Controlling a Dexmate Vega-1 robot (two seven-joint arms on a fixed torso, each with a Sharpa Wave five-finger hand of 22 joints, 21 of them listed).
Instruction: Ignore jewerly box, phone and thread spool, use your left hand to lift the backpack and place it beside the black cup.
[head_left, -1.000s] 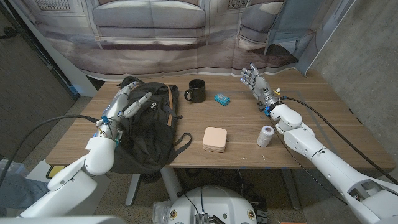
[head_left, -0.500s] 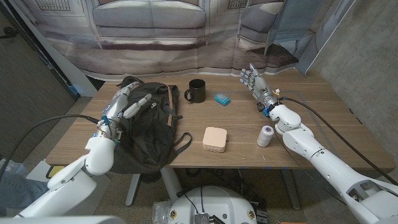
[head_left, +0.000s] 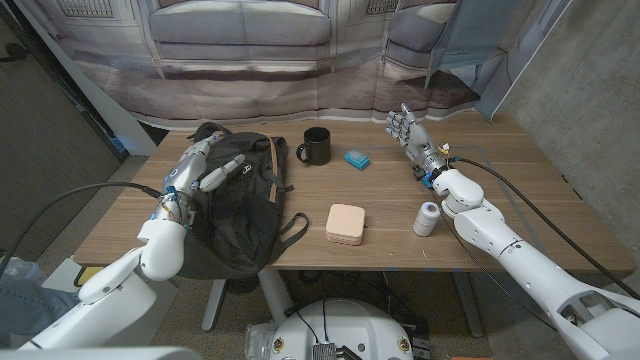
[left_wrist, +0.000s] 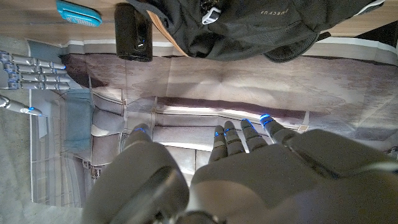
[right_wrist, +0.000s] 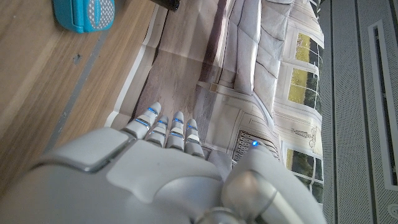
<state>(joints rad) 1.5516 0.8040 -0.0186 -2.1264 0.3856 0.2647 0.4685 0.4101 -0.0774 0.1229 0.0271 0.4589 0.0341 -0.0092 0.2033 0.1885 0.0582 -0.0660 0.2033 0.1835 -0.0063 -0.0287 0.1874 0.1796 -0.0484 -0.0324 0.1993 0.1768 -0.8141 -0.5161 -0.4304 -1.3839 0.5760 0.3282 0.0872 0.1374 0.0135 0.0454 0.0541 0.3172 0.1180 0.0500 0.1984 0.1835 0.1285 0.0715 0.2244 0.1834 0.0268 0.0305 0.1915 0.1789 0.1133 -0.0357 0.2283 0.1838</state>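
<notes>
Black fabric is what draws the eye: the backpack (head_left: 235, 205) lies flat at about nine o'clock on the wooden table (head_left: 520, 205), its bottom end hanging a little over the near edge and one strap (head_left: 293, 228) trailing toward the middle. The left hand (head_left: 207, 165) is over the pack's upper part with its fingers stretched out and apart; whether it touches the cloth I cannot tell, and it grips nothing. From the left wrist view the same fingers (left_wrist: 239, 140) reach out loose, with the backpack (left_wrist: 261, 25) beyond them.

At twelve o'clock, just beside the pack's top corner, stands the black cup (head_left: 316, 146), handle turned toward the bag. A small blue phone (head_left: 357, 158) lies near it at one o'clock. A pale pink jewelry box (head_left: 346, 223) sits near the front edge at six o'clock, and a white thread spool (head_left: 427, 217) stands at four o'clock.

The right hand (head_left: 410, 131) is at two o'clock, fingers straight and held close together, holding nothing.
</notes>
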